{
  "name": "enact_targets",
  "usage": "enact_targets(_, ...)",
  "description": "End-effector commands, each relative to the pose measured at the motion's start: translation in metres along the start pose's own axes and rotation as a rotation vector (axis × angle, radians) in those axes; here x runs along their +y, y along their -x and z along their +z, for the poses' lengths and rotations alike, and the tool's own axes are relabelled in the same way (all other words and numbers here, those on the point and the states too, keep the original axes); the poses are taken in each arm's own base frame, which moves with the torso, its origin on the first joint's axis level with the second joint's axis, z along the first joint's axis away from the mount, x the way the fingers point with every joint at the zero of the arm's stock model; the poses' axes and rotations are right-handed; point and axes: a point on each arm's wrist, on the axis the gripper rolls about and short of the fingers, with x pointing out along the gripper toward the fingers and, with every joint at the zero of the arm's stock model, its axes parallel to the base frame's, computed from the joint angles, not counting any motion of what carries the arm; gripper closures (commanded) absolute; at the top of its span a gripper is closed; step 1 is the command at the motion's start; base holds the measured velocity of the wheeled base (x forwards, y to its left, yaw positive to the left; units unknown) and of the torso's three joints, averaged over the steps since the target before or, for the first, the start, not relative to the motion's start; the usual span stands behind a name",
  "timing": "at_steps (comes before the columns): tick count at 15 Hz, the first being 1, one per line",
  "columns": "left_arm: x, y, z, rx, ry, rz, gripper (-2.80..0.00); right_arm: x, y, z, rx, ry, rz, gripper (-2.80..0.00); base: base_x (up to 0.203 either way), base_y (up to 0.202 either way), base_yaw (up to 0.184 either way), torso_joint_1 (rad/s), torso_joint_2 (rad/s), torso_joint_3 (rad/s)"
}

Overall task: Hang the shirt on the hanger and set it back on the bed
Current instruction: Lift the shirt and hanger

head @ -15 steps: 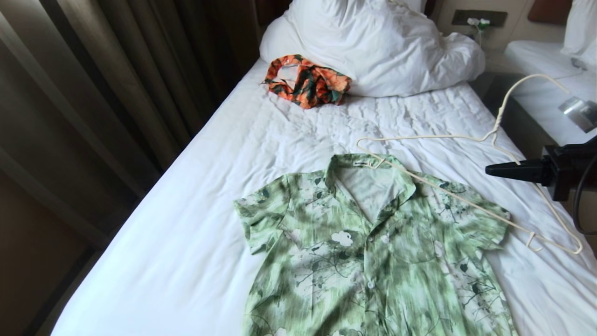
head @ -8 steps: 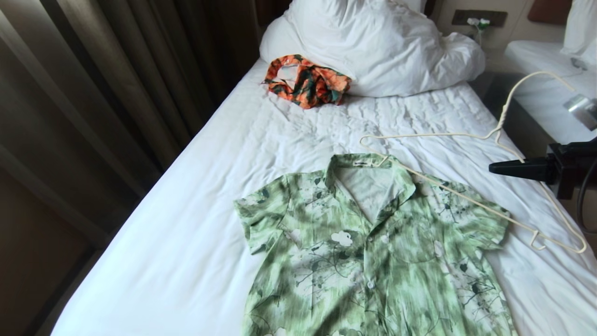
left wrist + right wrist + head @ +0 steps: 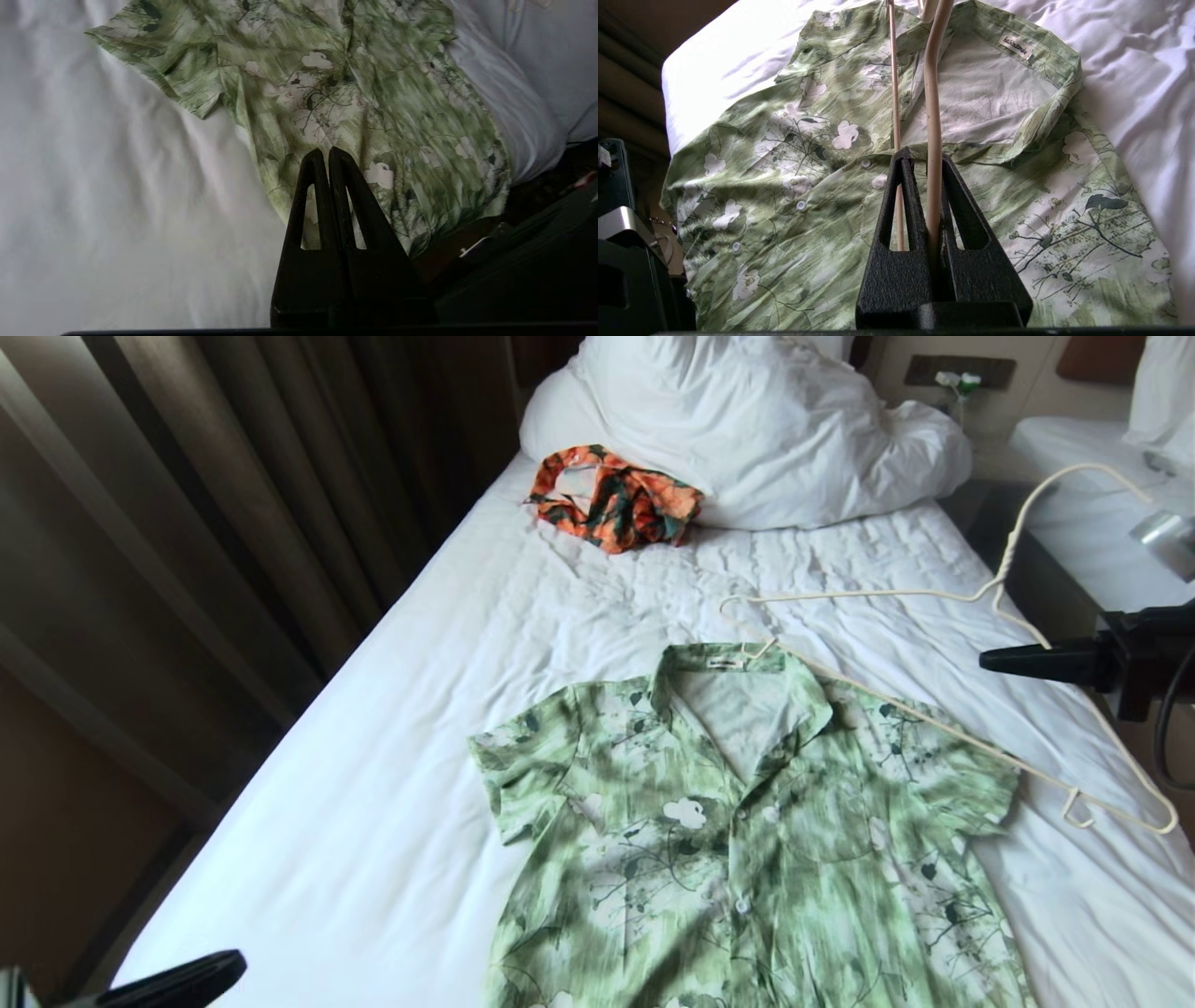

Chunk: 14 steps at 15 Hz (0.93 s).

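Green floral shirt (image 3: 747, 831) flat and face-up on white bed (image 3: 392, 728), right gripper (image 3: 991, 660) at right edge clamped on cream wire hanger (image 3: 934, 728) tilted above shirt's collar and shoulder, left gripper (image 3: 224, 963) closed, empty, low beside bed edge.

— Where's the light falling?
— Soft daylight whitens the bed (image 3: 392, 747) sheet; the curtain (image 3: 187, 523) side stays dim and brown.
— Any blur?
— The shirt (image 3: 355, 107) smears in the left wrist view; the right wrist view is crisp.
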Motion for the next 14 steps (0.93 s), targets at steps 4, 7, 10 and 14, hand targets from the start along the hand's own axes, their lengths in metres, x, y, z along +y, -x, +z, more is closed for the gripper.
enact_targets(4, 0.023, -0.086, 0.035, 0.138, 0.149, -0.22, 0.0, -0.002, 0.002, 0.003, -0.007, -0.041, -0.008, 0.0, 0.0, 0.0, 0.0, 0.0, 0.0, 0.0)
enact_targets(7, 0.027, -0.139, 0.039, 0.159, 0.162, -0.235, 0.0, -0.006, 0.004, 0.006, -0.011, -0.05, -0.018, 0.0, 0.0, 0.0, 0.0, 0.0, 0.0, 0.0)
enact_targets(10, 0.028, -0.191, 0.038, 0.184, 0.158, -0.211, 0.0, -0.01, 0.003, 0.009, -0.016, -0.094, -0.02, 0.0, 0.0, 0.0, 0.0, 0.0, 0.0, 0.0)
enact_targets(14, 0.032, -0.264, 0.033, 0.182, 0.132, -0.151, 0.0, -0.017, 0.004, 0.005, -0.013, -0.111, -0.032, 0.0, 0.0, 0.0, 0.0, 0.0, 0.0, 0.0)
